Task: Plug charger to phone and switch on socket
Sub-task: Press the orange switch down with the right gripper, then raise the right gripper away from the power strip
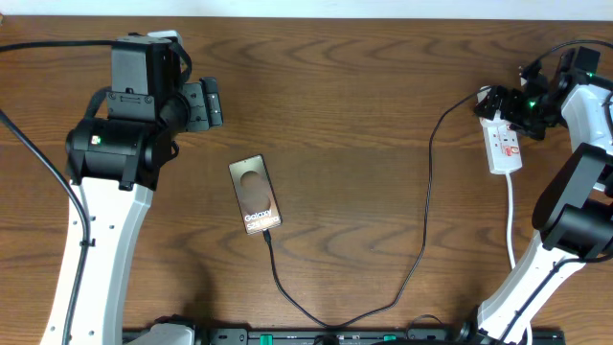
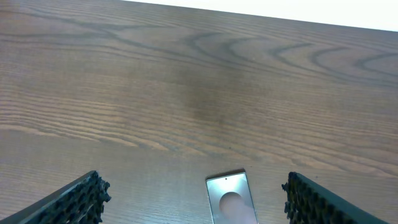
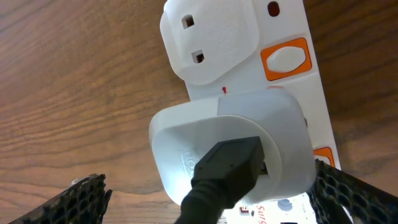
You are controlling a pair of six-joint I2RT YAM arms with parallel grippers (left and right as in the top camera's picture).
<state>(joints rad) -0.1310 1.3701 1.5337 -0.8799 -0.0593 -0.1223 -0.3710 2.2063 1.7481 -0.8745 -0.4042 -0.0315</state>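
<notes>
Looking down from overhead, you see the phone (image 1: 255, 195) lying flat on the wooden table (image 1: 364, 77), a little left of centre, with its lettered end toward the near edge. The charger cable (image 1: 427, 211) meets that near short edge, loops along the front of the table, then climbs on the right to the power strip (image 1: 505, 146) at the far right. You cannot tell from this height whether the tip is fully seated in the phone.

Your left gripper (image 1: 206, 103) hangs beyond the phone and to its left, well apart from it, jaws spread and grasping nothing. Its wrist camera shows two ribbed fingers (image 2: 78, 202) framing bare wood, with one end of the phone showing low between them.

Your right gripper (image 3: 210, 186) hovers over the far end of the power strip, jaws released wide and clamped on nothing. Its fingers (image 3: 357, 193) stand on either side of a white adapter (image 3: 242, 134) plugged into the strip, and a black connector (image 3: 227, 168) enters that adapter. A white plug head (image 3: 211, 37) fills the neighbouring outlet, with an orange rocker switch (image 3: 286, 59) just beside it. You cannot read the switch's position.
</notes>
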